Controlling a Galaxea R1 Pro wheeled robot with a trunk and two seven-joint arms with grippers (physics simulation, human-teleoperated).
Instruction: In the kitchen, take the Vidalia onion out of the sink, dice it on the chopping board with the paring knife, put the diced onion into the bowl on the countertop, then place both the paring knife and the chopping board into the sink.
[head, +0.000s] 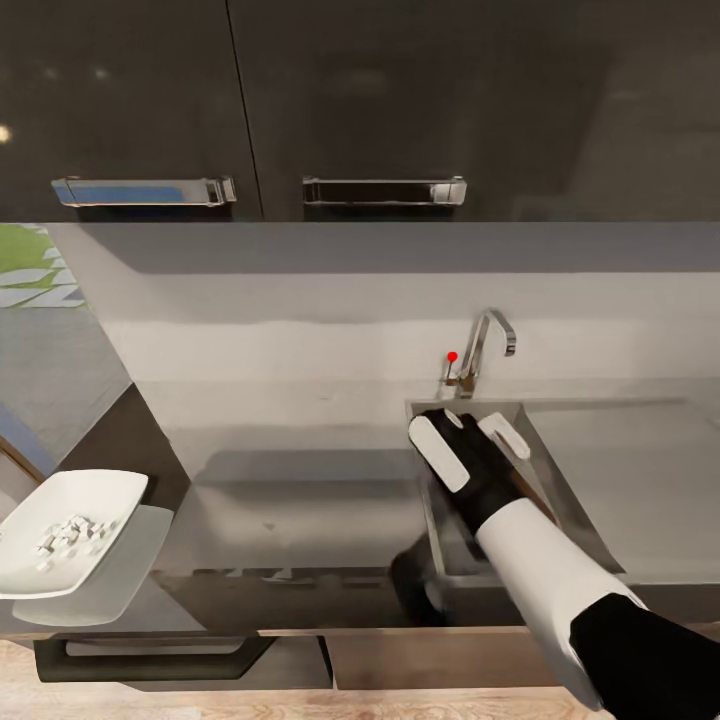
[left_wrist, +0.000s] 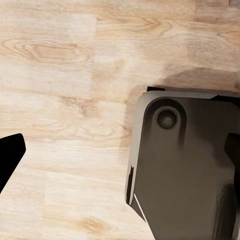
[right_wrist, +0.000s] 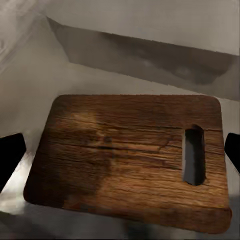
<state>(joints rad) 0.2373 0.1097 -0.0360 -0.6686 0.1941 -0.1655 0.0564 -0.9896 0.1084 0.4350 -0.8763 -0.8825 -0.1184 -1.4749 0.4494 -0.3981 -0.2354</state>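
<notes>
Chopping board (right_wrist: 127, 160) lies flat in the sink (head: 590, 520) directly below the right claw (head: 468, 440), whose fingers are spread wide and empty; left claw is open and empty too.

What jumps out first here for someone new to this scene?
The right gripper hovers open over the sink, and its wrist camera looks down on the brown chopping board lying in the basin. At the countertop's left edge sits the white bowl holding pale diced onion pieces.

Right pincer (head: 468, 436) hides most of sink (head: 560, 480) basin.
</notes>
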